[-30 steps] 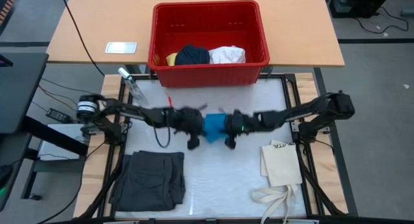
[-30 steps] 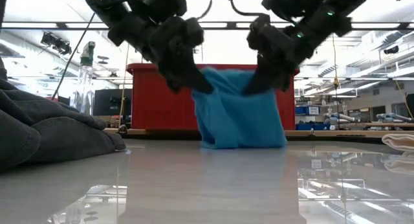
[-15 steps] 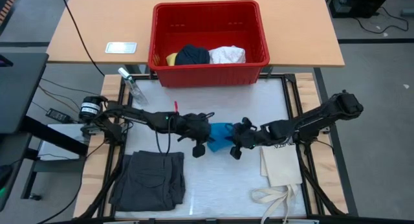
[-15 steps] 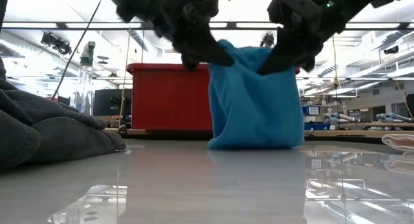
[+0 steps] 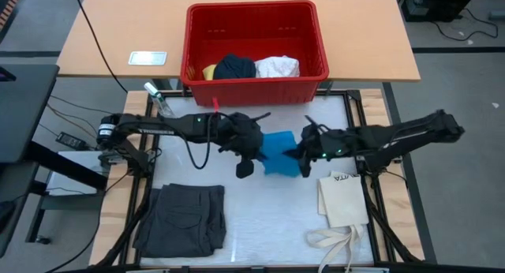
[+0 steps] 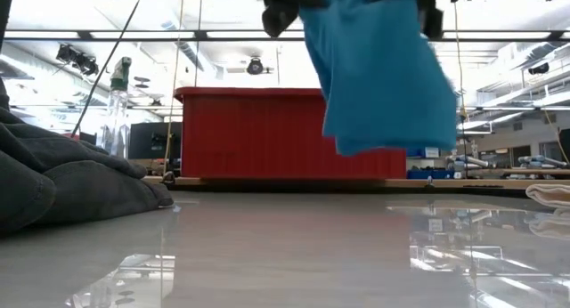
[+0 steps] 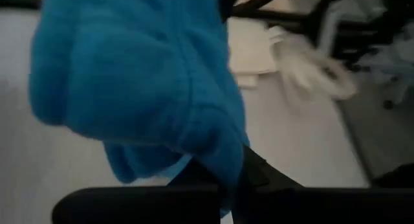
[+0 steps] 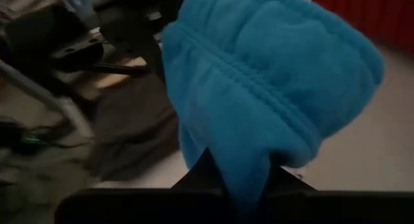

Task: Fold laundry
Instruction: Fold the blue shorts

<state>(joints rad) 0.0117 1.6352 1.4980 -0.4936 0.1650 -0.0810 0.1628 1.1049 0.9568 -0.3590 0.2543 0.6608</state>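
Two grippers, left [image 5: 254, 151] and right [image 5: 297, 153], clamped on bright blue cloth [image 5: 278, 153] hanging clear of table [image 5: 276, 218] centre; grey shorts [image 5: 183, 218] at 7 o'clock; red basket [image 5: 254, 82] at 12 o'clock.

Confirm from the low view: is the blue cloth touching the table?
No. The blue cloth hangs clear of the table, with the red bin visible beneath its lower edge.

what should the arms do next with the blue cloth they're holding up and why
Probably lower it back toward the table while drawing the two grippers apart. The blue cloth hangs bunched and clear of the surface between the left gripper and right gripper, both shut on it, so spreading should flatten it for folding.
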